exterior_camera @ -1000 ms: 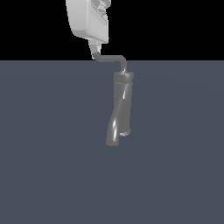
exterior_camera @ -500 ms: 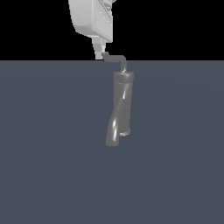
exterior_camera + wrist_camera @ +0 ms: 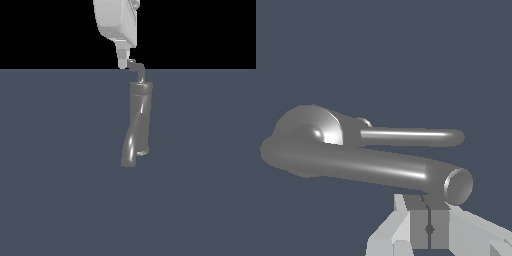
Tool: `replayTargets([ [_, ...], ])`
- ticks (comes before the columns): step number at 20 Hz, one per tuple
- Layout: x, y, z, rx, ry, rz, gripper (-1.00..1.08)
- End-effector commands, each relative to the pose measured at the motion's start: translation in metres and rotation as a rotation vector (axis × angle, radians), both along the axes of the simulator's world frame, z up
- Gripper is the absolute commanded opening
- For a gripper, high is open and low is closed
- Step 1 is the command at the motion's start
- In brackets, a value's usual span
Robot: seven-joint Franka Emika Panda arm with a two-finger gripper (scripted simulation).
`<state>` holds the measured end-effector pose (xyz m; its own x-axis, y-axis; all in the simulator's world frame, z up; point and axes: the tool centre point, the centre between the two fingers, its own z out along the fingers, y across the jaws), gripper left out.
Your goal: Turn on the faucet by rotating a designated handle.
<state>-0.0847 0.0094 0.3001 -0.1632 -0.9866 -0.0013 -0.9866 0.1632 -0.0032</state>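
The faucet point(image 3: 140, 115) is a tall glossy grey cylinder standing on the dark floor, with a thick curved spout point(image 3: 131, 147) slanting down its front. Its thin L-shaped handle point(image 3: 138, 68) rises from the cylinder top and bends toward the exterior view's left. My white gripper point(image 3: 122, 63) hangs from above, its fingertips touching the handle's tip from that side. In the wrist view the handle point(image 3: 411, 136) lies below the spout point(image 3: 381, 167). The gripper point(image 3: 428, 222) is shut, pads pressed together, with nothing held between them.
A flat grey-blue floor point(image 3: 55, 175) spreads around the faucet, with a black background point(image 3: 200, 30) above its far edge. No other objects show.
My gripper has moved toward the exterior view's right and slightly down. The handle has swung with it and now looks shorter in the exterior view.
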Motion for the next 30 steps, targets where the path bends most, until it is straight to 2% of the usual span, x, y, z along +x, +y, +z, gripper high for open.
replayTargets([
  [1,-0.005,-0.027,0.0,0.0,0.001,-0.024,-1.0],
  [9,-0.017,-0.067,0.0,-0.001,0.003,-0.027,-1.0],
  [10,-0.013,-0.042,0.0,-0.001,0.002,0.013,-1.0],
  [30,0.025,-0.131,0.0,-0.001,0.003,-0.026,-1.0],
])
